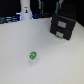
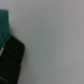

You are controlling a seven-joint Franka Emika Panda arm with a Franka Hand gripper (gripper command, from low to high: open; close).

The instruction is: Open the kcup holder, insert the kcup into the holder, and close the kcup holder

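Observation:
The kcup holder (image 1: pixel 64 25) is a black boxy unit at the exterior view's upper right, with two pale-edged slots on its front. Its drawer looks pushed in. The kcup (image 1: pixel 33 55), a tiny pod with a bright green top, sits alone on the white table (image 1: pixel 55 60), well apart from the holder toward the exterior view's lower left. A dark blurred shape above the holder (image 1: pixel 60 5) may be the arm; the gripper itself is not clear there. The wrist view shows only a black rounded part (image 2: pixel 10 60) and a teal shape over the white surface, with neither the kcup nor the holder in it.
A slim white bottle-like post (image 1: pixel 25 10) stands at the back on the exterior view's left, with dark clutter (image 1: pixel 9 19) beside it. A teal shape (image 2: pixel 4 27) shows at the edge of the wrist view.

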